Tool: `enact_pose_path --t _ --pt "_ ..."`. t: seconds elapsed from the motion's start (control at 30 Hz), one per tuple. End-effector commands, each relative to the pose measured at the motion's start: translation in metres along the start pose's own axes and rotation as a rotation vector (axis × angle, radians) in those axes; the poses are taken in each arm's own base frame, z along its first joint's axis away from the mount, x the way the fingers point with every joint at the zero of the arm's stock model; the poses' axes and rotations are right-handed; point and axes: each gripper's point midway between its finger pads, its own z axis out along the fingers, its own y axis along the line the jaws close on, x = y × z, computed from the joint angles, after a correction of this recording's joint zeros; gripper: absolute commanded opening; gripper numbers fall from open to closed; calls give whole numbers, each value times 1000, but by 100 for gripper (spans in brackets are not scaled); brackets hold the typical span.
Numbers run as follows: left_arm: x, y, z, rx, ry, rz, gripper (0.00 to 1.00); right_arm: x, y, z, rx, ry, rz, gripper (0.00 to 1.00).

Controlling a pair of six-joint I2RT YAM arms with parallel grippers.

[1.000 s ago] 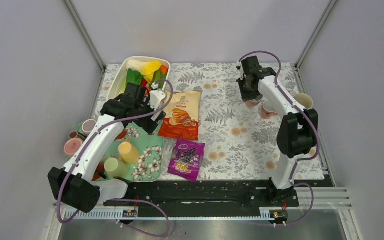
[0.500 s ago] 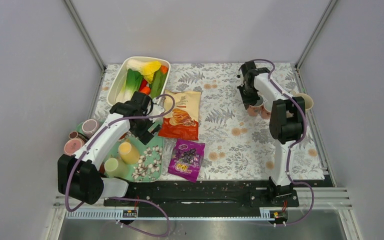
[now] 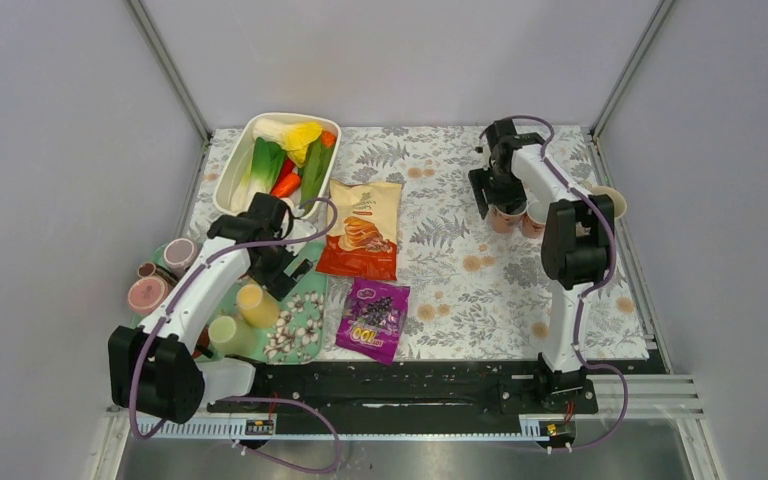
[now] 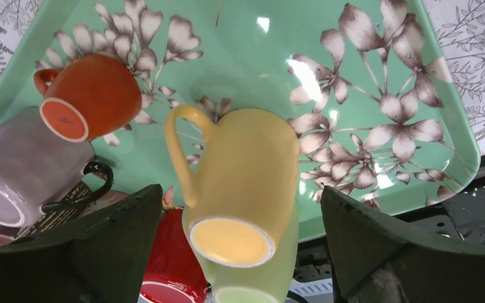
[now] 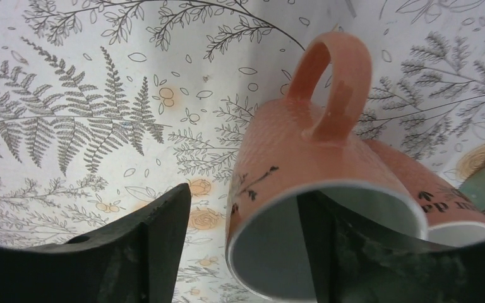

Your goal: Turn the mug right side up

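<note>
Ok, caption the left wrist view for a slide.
Open left end effector above an upside-down yellow ceramic mug on mint-green floral tray.

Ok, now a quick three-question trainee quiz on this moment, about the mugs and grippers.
1. True or false: the yellow mug on the green floral tray stands base up.
2. Which gripper straddles it, wide open? A. left gripper B. right gripper
3. In a few words: which way does the mouth of the pink mug at the right gripper face?
Key: 1 true; 2 A; 3 up, towards the wrist camera.
</note>
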Motion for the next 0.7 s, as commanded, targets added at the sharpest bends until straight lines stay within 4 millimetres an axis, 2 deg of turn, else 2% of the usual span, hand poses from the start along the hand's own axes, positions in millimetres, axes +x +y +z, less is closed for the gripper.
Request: enact_pose_path --t 0.0,0.03,0.07,0.27,0.5,0.53,0.67 --pt "7 8 -18 -9 -24 -20 99 -24 -3 -65 -4 -170 8 82" --pt "11 9 -20 -7 -17 -34 99 -25 -3 -74 -7 -192 12 93" --pt "16 10 -21 1 -4 -49 99 -26 -1 -82 -13 -213 16 99" --pt "42 6 -14 44 31 -99 99 -28 14 -124 -33 -334 13 99" --pt "49 -7 8 117 56 -90 98 -20 28 -138 -35 -359 -34 99" --pt "48 -8 10 125 50 -87 94 -19 29 -139 -38 -363 -36 99" --pt "34 -14 11 175 -2 -87 55 -18 34 -142 -57 -379 -43 99"
